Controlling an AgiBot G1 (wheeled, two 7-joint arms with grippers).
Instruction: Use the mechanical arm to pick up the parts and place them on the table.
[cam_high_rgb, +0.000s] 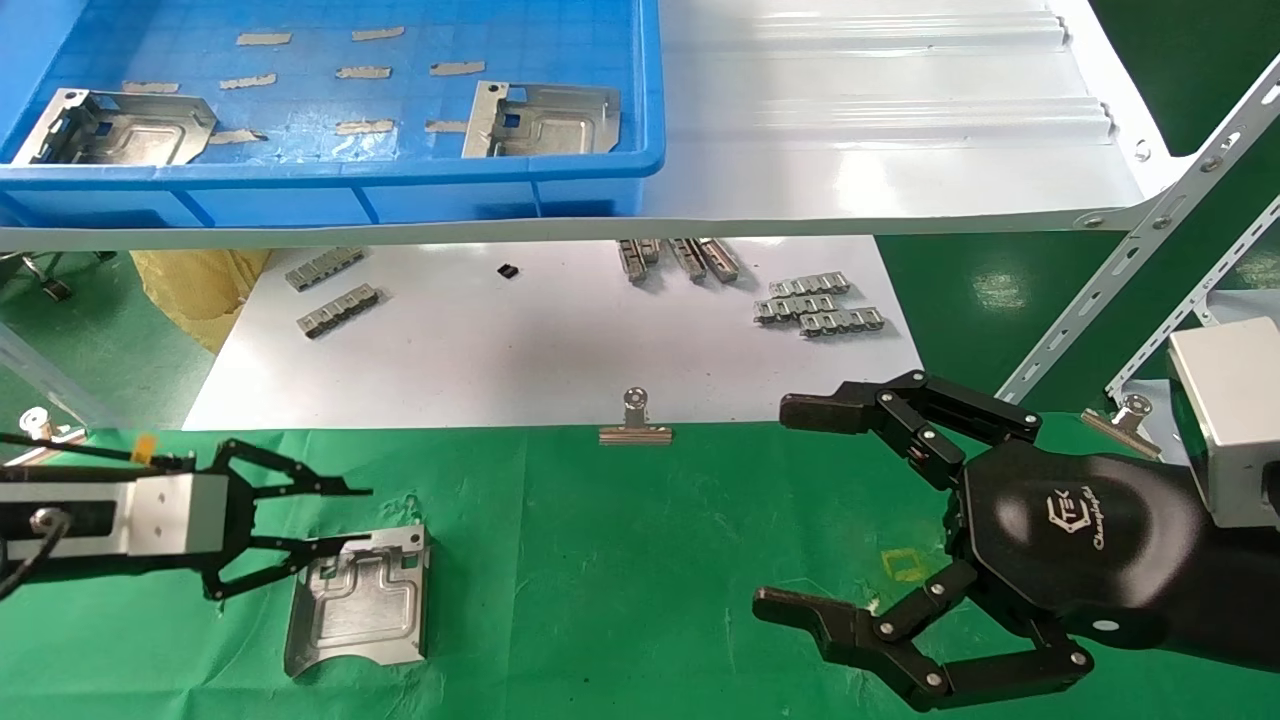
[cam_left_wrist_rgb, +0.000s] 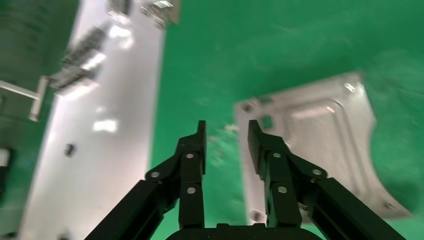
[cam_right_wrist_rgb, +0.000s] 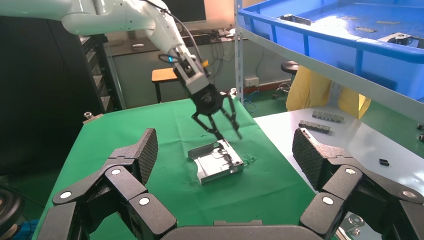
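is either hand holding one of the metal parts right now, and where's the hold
Neither. The left hand hangs open just above the tabbed edge of the part lying on the table, fingers apart from it. The right hand is open and empty.

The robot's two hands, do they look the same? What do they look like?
Yes, they are the same kind, seen from different angles. The right gripper is chunky and glossy black, with a six-sided palm, a white logo, thick jointed fingers with silver rivets, and a silver box at the wrist. The left gripper is just as chunky: thick black linked fingers on a silver-white block, a yellow tag, a black cable, and a white arm behind.
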